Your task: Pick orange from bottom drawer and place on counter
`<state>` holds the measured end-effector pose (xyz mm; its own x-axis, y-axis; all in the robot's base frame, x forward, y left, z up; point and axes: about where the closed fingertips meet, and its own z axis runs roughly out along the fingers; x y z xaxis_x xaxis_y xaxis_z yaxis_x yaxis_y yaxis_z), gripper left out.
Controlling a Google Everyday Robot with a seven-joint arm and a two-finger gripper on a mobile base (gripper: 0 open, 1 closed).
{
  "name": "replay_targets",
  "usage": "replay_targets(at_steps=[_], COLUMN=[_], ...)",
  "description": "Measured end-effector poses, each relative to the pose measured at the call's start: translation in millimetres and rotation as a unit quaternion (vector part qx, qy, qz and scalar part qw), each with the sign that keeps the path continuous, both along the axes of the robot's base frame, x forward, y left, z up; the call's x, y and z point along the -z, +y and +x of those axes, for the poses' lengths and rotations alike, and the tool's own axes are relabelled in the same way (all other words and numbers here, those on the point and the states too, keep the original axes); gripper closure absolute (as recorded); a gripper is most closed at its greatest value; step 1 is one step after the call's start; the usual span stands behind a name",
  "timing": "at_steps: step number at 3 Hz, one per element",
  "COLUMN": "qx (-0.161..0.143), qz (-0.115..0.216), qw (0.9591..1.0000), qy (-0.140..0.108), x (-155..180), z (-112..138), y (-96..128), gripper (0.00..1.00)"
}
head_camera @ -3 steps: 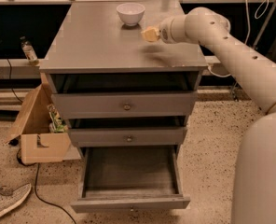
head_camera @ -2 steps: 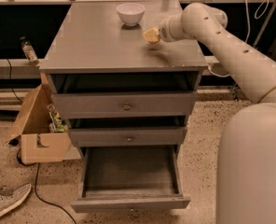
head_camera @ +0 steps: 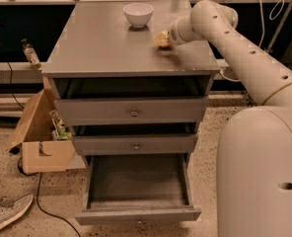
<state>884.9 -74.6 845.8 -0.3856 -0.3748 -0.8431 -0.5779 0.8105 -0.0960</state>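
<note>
My gripper is at the end of the white arm, low over the right rear part of the counter, just right of the white bowl. A pale yellow-orange shape sits at the gripper's tip, touching or just above the counter; I cannot tell the orange apart from the gripper there. The bottom drawer is pulled fully open, and its dark floor shows nothing in it. The two upper drawers stand slightly open.
My arm's large white body fills the right foreground. A cardboard box stands on the floor left of the cabinet, with a bottle behind it, a shoe and a cable. A rail runs behind the counter.
The arm's body has swung closer and fills more of the right side. The gripper has stayed at about the same spot on the counter beside the bowl.
</note>
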Motion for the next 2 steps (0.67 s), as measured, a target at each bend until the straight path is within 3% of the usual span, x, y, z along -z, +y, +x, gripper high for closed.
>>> replay_targets(at_steps=[1,2], qx=[-0.019,-0.048], qz=[0.008,0.021], qw=[0.9997,0.9979], qy=[-0.011,-0.038], x=[-4.9,-28.9], z=[-2.6,-12.7], y=[3.0,5.7], gripper=[0.0,0.0])
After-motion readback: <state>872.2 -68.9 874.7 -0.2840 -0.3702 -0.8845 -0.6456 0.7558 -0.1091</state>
